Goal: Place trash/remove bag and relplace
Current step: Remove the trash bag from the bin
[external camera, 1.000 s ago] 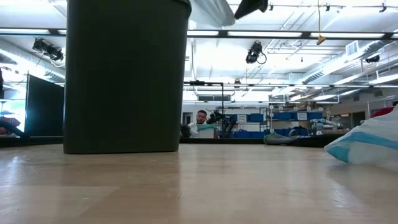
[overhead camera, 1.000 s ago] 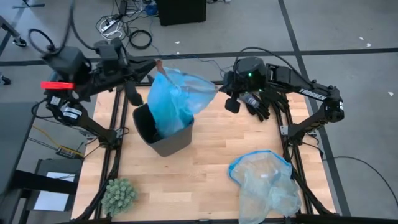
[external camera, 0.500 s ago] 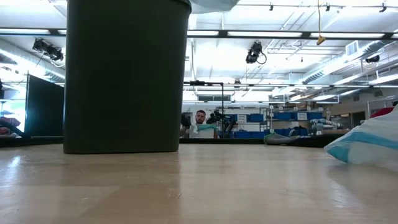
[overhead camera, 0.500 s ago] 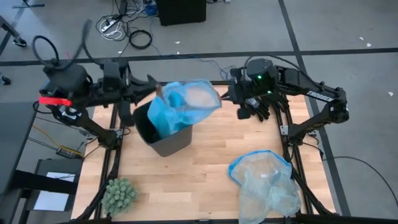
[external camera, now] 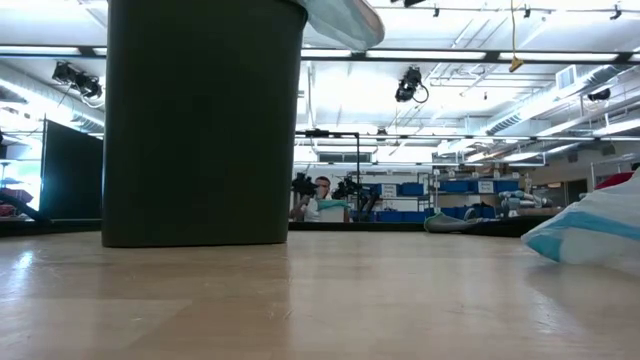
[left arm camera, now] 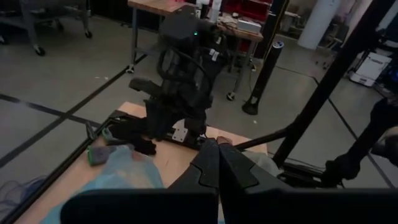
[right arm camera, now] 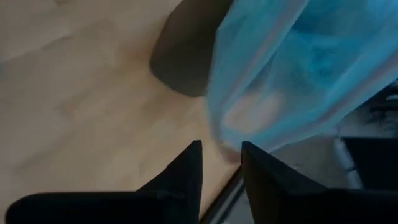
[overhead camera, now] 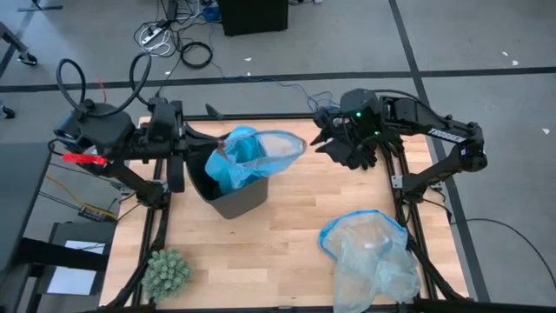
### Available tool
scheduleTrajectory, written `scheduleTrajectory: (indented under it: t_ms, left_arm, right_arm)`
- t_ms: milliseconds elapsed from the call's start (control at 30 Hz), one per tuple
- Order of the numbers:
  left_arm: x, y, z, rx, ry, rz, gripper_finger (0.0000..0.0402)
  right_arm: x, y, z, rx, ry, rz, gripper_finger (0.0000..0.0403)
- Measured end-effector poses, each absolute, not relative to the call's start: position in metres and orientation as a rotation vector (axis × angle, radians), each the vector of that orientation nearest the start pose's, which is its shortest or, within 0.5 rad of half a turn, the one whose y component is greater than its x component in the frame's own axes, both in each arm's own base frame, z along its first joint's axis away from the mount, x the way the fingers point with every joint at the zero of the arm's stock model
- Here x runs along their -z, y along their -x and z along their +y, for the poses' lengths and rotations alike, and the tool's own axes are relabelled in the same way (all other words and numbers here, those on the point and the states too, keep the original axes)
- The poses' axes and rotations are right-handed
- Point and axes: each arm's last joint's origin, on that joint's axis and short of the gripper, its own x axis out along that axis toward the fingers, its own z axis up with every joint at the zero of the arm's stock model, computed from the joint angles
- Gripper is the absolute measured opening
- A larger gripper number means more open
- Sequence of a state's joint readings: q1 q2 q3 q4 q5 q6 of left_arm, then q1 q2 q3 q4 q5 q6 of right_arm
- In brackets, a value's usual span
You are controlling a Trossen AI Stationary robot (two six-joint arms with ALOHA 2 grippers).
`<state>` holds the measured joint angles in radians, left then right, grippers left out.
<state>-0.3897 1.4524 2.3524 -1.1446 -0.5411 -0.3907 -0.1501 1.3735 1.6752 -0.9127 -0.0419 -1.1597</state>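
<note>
1. While the dark bin (overhead camera: 228, 185) stands upright in the upper left part of the worktop (overhead camera: 278, 252), the bright blue bag (overhead camera: 252, 155) hangs partly in it, its mouth spread wide and stretching toward the upper centre of the high view.
2. At the bin's upper left rim sits the left hand (overhead camera: 211, 149), its fingers (left arm camera: 217, 167) pressed together; it appears to pinch the bag's edge there, though the contact itself is hard to make out.
3. Near the upper right of the worktop, just beside the bag's far tip, is the right hand (overhead camera: 334, 143). Its fingers (right arm camera: 186, 168) stand a little apart with nothing between them, the blue plastic hanging just beyond their tips.
4. A paler, clearer plastic bag (overhead camera: 373, 256) with a blue rim lies flat in the lower right of the worktop, well apart from the bin.
5. A green spiky plant ball (overhead camera: 165, 273) rests at the lower left corner.
6. In the low view, a person (external camera: 320, 198) shows far off in the room behind.
</note>
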Motion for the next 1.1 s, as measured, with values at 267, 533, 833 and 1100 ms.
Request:
scheduleTrajectory:
  t_ms: [267,533,833,1100]
  left_arm:
    - [-0.572,-0.176,-0.056,-0.205,0.298,0.184,0.0001]
    - [-0.572,-0.175,-0.055,-0.218,0.314,0.181,0.0001]
    - [-0.569,-0.175,-0.055,-0.225,0.297,0.210,0.0001]
    - [-0.569,-0.174,-0.055,-0.224,0.294,0.209,0.0001]
  right_arm:
    - [-0.422,-0.285,-0.042,-0.319,1.121,0.594,0.0099]
    - [-0.408,-0.298,-0.047,-0.324,1.178,0.686,0.0098]
    - [-0.408,-0.295,-0.059,-0.300,1.182,0.719,0.0083]
    - [-0.407,-0.295,-0.060,-0.332,1.162,0.697,0.0052]
